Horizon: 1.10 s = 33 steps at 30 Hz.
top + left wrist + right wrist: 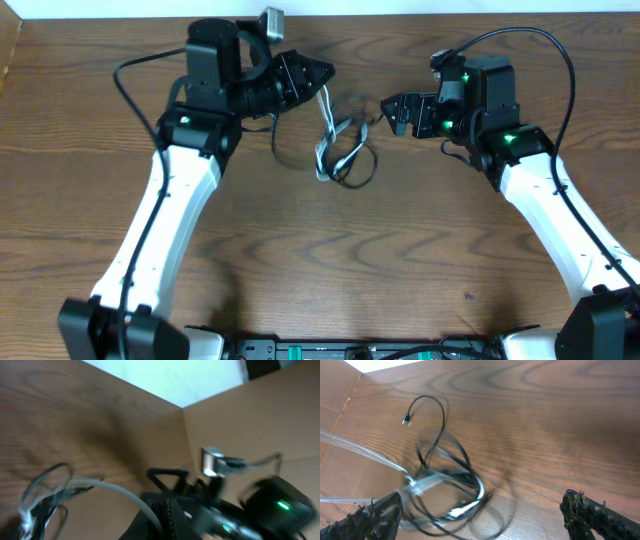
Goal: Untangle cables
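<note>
Holding the white cable [324,125] clamped tight, the left pincer [322,75] has it running from its tips to the knot close by. The black cable [362,172] loops through that knot hanging above the table [330,270]. Right pincer [392,112] is wide open w/ nothing in it; its wrist view puts the heap just ahead, between its two fingers [375,517].

Risks, as I judge:
1) Left pincer pulls away w/o the black cable pinned: whole heap drags along & the knot tightens.
2) Right pincer bites both cables at once, b/c they overlap right ahead of it: same prob.
3) Thin white cable slips from the left tips under tension.
4) Black plug [406,421], beyond the knot from the right pincer, may snag in a loop.

Wrist views are blurry, so exact crossings can't be told
</note>
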{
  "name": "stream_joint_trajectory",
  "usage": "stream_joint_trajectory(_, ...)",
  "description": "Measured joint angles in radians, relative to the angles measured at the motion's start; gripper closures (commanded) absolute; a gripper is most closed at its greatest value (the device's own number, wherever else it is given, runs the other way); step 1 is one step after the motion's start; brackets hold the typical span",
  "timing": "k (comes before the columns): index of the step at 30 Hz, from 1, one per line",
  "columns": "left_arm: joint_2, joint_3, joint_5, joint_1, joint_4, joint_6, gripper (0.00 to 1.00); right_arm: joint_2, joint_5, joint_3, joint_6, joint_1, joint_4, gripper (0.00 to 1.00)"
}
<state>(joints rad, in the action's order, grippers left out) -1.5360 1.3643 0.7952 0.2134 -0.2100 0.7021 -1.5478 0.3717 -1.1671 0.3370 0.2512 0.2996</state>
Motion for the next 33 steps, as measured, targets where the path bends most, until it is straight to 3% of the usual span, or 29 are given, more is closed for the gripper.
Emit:
stream_joint_trajectory(6,-0.008,-0.002,-0.002,0.003,0.19,0.006,0.93,0.0,0.029,0.0,0.001,0.0,-0.058,0.07)
stream_joint_trajectory(18,-0.006,-0.002,0.15,0.006,0.475,0.118,0.93,-0.114,0.061,-0.003,0.068,0.048,-0.17,0.11)
stream_joint_trajectory(26,-0.006,-0.002,0.18,0.006,0.492,0.14,0.93,-0.19,0.145,-0.003,0.067,0.068,-0.212,0.11)
stream_joint_trajectory(29,-0.006,-0.002,0.179,0.006,0.491,0.139,0.92,-0.208,0.161,-0.003,0.053,0.083,-0.199,0.16)
stream_joint_trajectory(33,-0.003,0.004,0.142,0.007,0.361,0.064,0.93,-0.236,0.161,-0.003,0.043,0.092,-0.167,0.18)
